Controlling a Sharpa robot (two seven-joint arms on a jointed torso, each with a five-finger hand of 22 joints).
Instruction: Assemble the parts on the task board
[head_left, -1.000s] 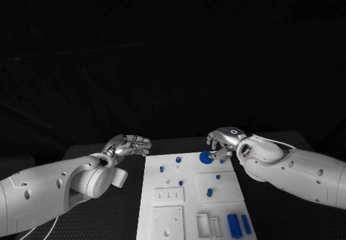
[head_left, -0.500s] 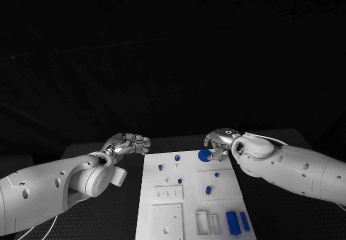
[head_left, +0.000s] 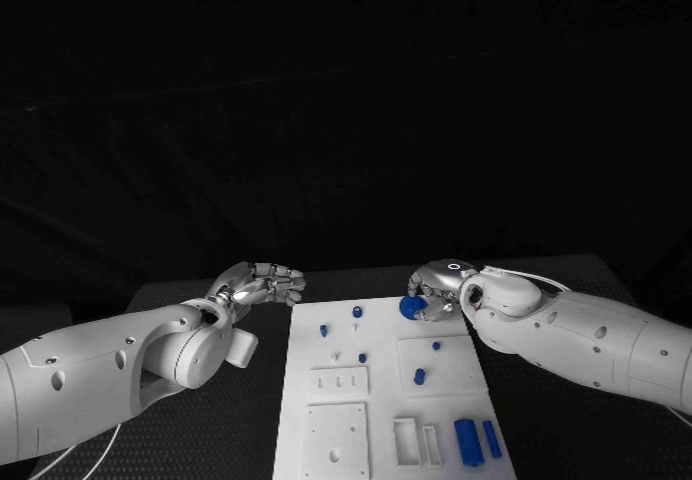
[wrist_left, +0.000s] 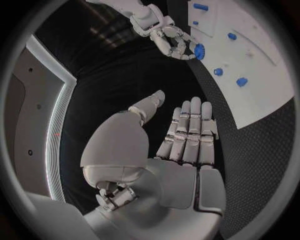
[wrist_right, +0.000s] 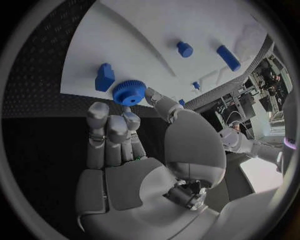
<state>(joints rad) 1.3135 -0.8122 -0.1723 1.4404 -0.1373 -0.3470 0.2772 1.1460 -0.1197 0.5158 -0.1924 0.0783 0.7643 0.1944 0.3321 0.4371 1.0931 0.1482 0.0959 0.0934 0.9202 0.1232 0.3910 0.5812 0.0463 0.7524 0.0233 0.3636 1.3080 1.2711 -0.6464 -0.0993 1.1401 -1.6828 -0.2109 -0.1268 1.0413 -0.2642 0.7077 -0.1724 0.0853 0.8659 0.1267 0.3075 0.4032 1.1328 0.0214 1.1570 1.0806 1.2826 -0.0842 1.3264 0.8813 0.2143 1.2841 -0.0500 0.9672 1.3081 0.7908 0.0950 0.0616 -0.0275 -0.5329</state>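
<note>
A: One blue gear (wrist_right: 129, 92) lay by the still open fingertips (wrist_right: 150, 95) of the right robot hand (head_left: 438, 288), on the far right corner of the task board (head_left: 378, 400). What could have gone wrong from there?

B: There was no grip yet; the fingers were only near the toothed rim. A tilt or a slip could have been expected if the gear were pressed down off-centre, and it might have been dropped onto the board or the desk (head_left: 577, 290).

A: And the small blue block (wrist_right: 104, 77) just beside it?

B: It could have been knocked by the fingers, being so near.

A: How was the left robot hand (head_left: 261, 285) found?

B: Nothing was held in it. In the left wrist view its fingers (wrist_left: 189, 130) were stretched out side by side, and it was kept off the board's left edge, above the desk.

A: The gear itself?

B: A round, flat, finely toothed disc with a raised hub. Whether it was already seated could not be told.
</note>
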